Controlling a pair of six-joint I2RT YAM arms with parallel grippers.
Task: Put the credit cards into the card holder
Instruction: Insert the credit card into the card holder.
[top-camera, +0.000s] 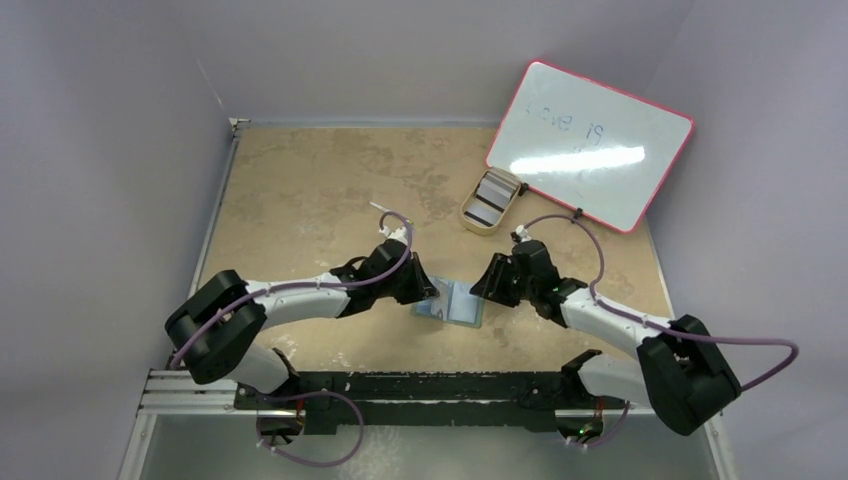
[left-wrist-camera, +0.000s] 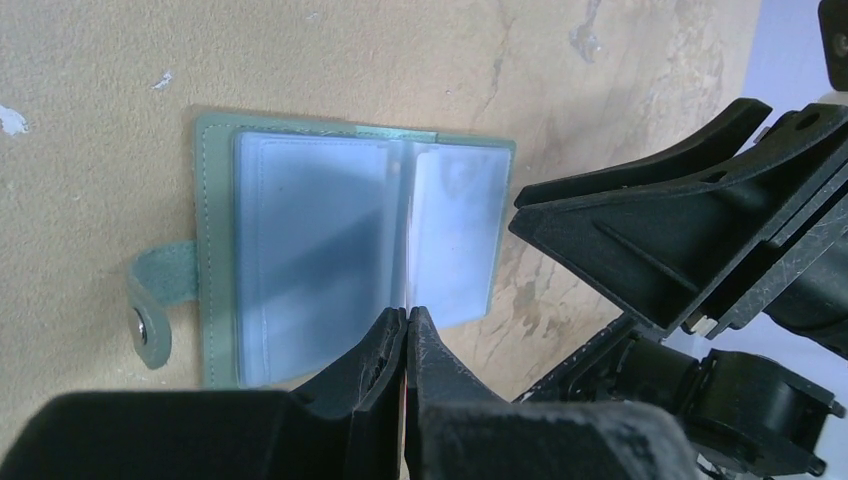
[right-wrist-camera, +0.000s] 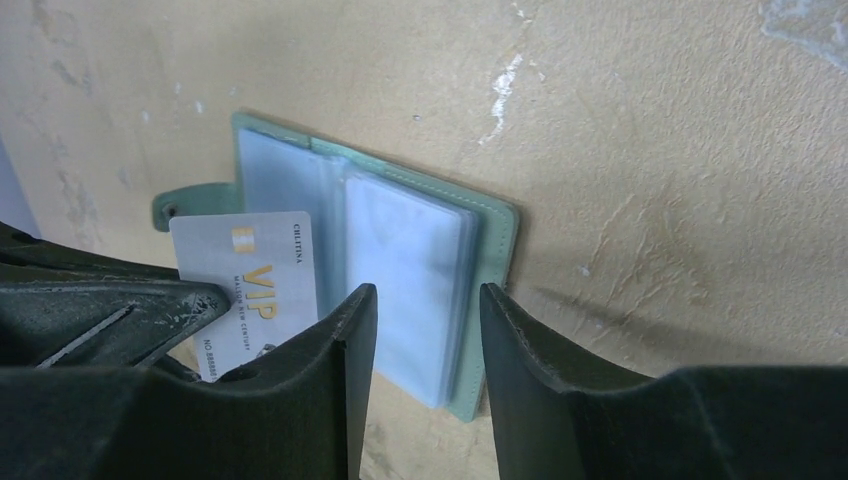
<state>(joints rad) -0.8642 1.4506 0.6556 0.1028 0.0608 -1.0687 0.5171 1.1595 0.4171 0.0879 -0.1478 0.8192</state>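
Now the card holder (top-camera: 455, 303) is lying open on the counter (top-camera: 300, 200) between both arms, its pale pockets facing up; the left hand (left-wrist-camera: 407, 318) is pinching a credit card (right-wrist-camera: 250, 285) marked VIP, holding it over the pockets; the right hand (right-wrist-camera: 428, 300) is hanging spread above the holder's far edge; other cards (top-camera: 490, 197) are sitting in the beige tray (top-camera: 472, 222) beside the whiteboard (top-camera: 590, 145).

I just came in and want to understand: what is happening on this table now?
The card holder lies open on the table. The left pincer is shut on one card, held at the holder's open page, not yet in a pocket. The right pincer is open over the other pages. More cards wait in the tray.
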